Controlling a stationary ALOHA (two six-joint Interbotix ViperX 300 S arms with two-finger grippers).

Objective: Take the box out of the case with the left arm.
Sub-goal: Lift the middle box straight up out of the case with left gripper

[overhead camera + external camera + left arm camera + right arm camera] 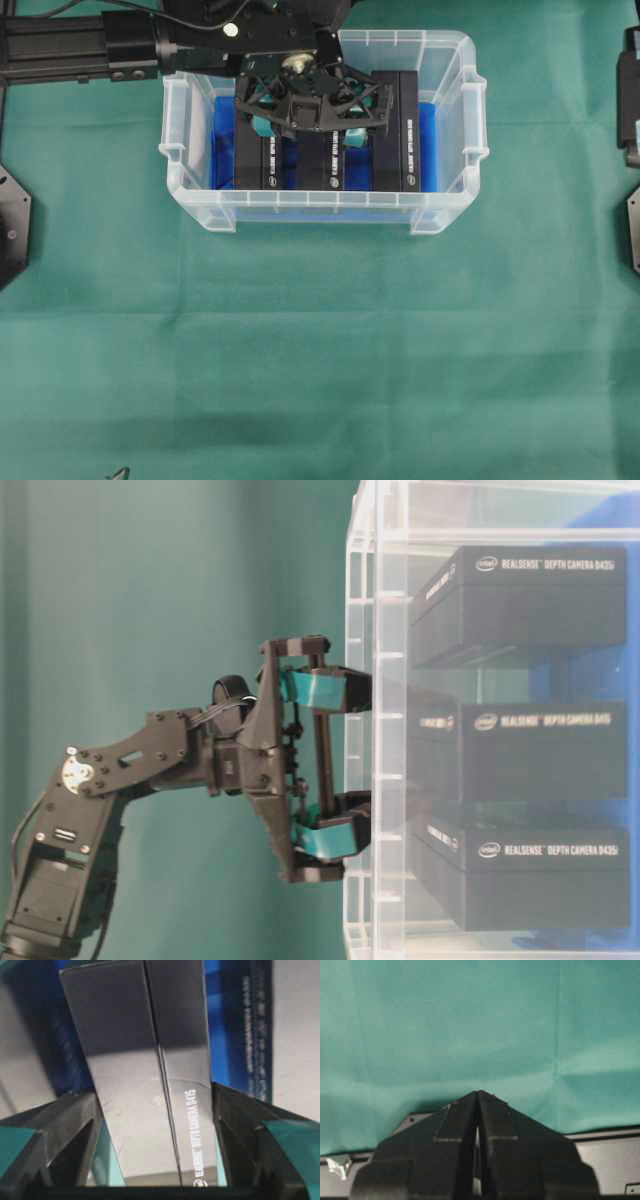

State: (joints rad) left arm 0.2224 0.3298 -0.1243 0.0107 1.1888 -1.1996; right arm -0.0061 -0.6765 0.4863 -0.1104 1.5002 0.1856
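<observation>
Box (150, 1085), black and marked as a depth camera, is sitting in the middle of a row of three inside the case (452, 70), standing on the blue sheet (428, 150) that is lining the bottom. The left gripper (305, 120) is reaching down into the case over this middle box, and in the left wrist view its two fingers (65, 1130) are pressing against the box's opposite sides, so the jaws are standing partly open and clamping the box between them. The teal pads (318, 688) are showing on the fingers in the table-level view, one above the other just beside the clear wall. A second black box (260, 155) is standing to the left of the gripped one and a third (397, 130) to the right, each a little apart from it. The left arm (90, 45) is stretching in from the upper left of the overhead view. The case is resting on the green cloth (320, 350). The right gripper (478, 1110) is hanging over the bare cloth with its fingers closed together, holding nothing.
</observation>
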